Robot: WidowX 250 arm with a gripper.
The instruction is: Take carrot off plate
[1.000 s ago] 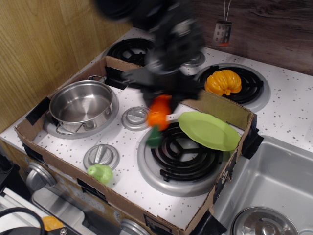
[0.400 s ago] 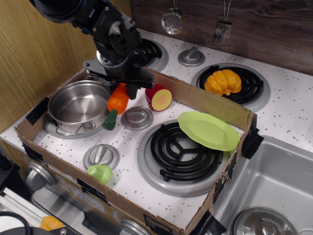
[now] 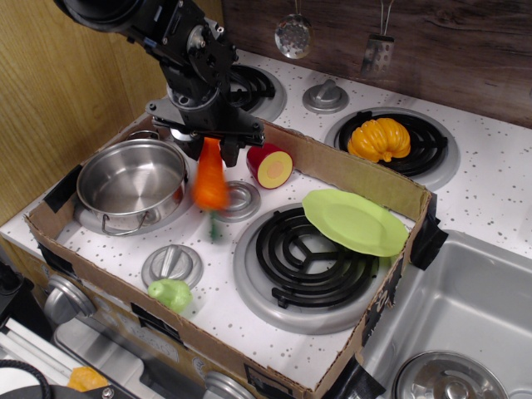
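The orange carrot point(image 3: 210, 179) hangs upright and motion-blurred just under my gripper point(image 3: 209, 150), its green top point(image 3: 215, 226) pointing down over the white stove top. The arm itself is sharp, so the carrot is moving on its own. The jaws stand apart around the carrot's upper end and do not seem to clamp it. The lime-green plate point(image 3: 356, 221) lies tilted on the front right burner, well to the right of the carrot, with nothing on it.
A steel pot point(image 3: 131, 179) sits left of the gripper. A red cut fruit point(image 3: 270, 165) lies by the cardboard wall point(image 3: 374, 179). An orange pumpkin point(image 3: 379, 139) sits on the back burner. A small green vegetable point(image 3: 171, 293) lies at the front. The sink point(image 3: 465, 324) is at the right.
The carrot left the plate area and was carried left to beside the pot. It has now swung from tilted to upright and is blurred, slipping down from the gripper.
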